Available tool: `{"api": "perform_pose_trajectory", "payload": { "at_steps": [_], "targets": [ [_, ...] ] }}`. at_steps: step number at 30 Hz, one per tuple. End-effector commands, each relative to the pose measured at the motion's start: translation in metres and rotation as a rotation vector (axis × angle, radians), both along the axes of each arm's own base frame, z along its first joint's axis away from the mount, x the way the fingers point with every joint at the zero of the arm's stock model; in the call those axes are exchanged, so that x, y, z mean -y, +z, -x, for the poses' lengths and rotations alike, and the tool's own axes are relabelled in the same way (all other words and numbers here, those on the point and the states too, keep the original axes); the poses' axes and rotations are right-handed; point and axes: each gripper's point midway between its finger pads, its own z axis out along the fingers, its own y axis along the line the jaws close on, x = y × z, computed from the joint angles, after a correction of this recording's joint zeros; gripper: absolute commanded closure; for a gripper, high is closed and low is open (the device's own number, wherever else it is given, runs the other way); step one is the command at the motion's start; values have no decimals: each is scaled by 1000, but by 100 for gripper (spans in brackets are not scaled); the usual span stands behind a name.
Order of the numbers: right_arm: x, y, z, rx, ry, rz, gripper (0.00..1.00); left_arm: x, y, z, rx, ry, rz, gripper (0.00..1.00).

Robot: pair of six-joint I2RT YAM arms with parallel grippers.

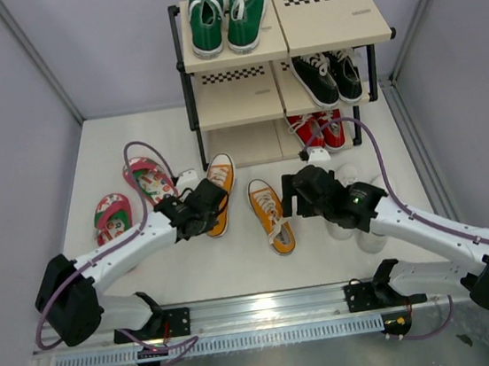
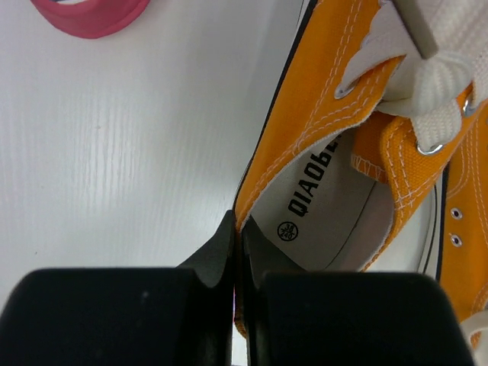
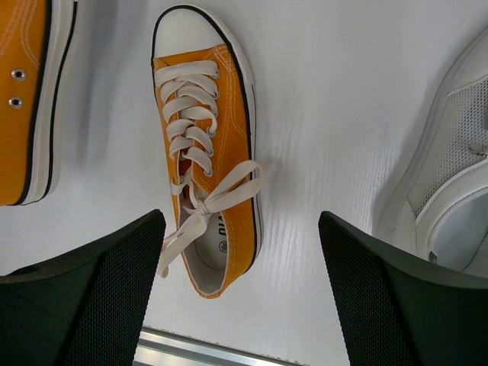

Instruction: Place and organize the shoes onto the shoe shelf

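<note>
The shoe shelf [image 1: 244,103] stands at the back. My left gripper [image 1: 201,210] is shut on the heel-side wall of one orange sneaker [image 1: 219,186]. In the left wrist view the fingers [image 2: 238,229] pinch the canvas collar of that sneaker [image 2: 328,99]. The second orange sneaker [image 1: 272,217] lies at centre. My right gripper [image 1: 304,195] is open above it, and in the right wrist view [image 3: 240,229] that sneaker [image 3: 202,152] lies between the spread fingers. Two pink flip-flops [image 1: 112,215] lie at the left. The white sneakers [image 1: 369,241] are partly hidden under the right arm.
Green sneakers [image 1: 226,14] fill the top left of the shelf. Black sneakers [image 1: 327,77] are on the middle right and red sneakers [image 1: 318,129] on the bottom right. The top right board [image 1: 331,16] and the middle left board are bare. A white sneaker [image 3: 450,175] lies right of my right gripper.
</note>
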Motion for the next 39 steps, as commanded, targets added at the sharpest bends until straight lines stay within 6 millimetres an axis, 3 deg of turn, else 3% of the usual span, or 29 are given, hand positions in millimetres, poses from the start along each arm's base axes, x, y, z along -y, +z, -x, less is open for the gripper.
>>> {"api": "perform_pose_trajectory", "payload": {
  "at_steps": [1,12,21,26,39],
  "targets": [
    [3,10,-5,43,-24,-31,14,17,32,-45,172,47,20,100],
    [13,5,-2,52,-38,-30,14,27,43,-108,278,121,87,100],
    [11,3,-11,58,-49,-40,14,44,37,-148,313,118,116,100],
    [13,0,-12,50,-45,-38,14,44,30,-165,315,137,108,100],
    [22,0,-15,63,-68,-48,14,63,38,-195,362,147,151,100]
  ]
}}
